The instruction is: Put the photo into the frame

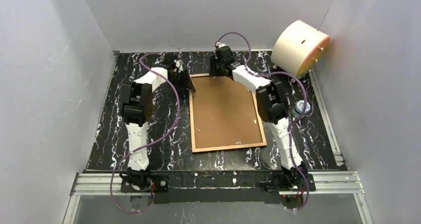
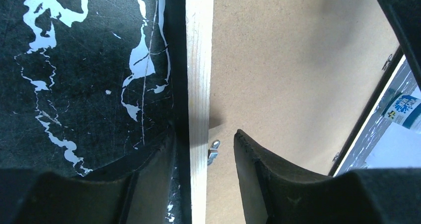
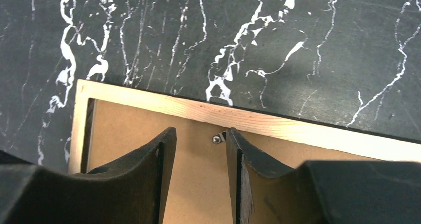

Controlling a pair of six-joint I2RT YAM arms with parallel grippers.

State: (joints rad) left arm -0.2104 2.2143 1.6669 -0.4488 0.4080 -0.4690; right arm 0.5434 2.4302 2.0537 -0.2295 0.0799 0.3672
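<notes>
Black marble-look tabletop [image 1: 223,159], veined in white, carries everything I am working with. Flat in its middle lies the large rectangular light-wood picture frame [image 1: 228,147], back side up, with a plain brown fibreboard backing board [image 1: 223,110] filling its opening. I take that as the reason both arms reach to the far end, since clips that lock the board sit there. A cream-coloured drum [image 1: 299,46] leans at the far right corner, well apart from the job.

My left gripper [image 2: 203,134] straddles the frame's left rail near the far corner, one finger over the table and the other over the board. Its jaws stand partly apart with a gap beside the rail, clamped on nothing. My right gripper [image 3: 200,130] hangs over the board just inside the far rail, jaws likewise partly apart and empty.

A small blue-and-white can [image 1: 301,108] stands to the right of the right arm. Smallest are the silver metal turn tabs. One tab [image 3: 217,138] sits just beside the right gripper's right fingertip, and I judge it is the target. Another tab [image 2: 213,152] sits between the left fingers.

The landscape photo I cannot see anywhere, and I cannot tell whether it lies under the board. From above, the wrists mask both sets of fingertips.
</notes>
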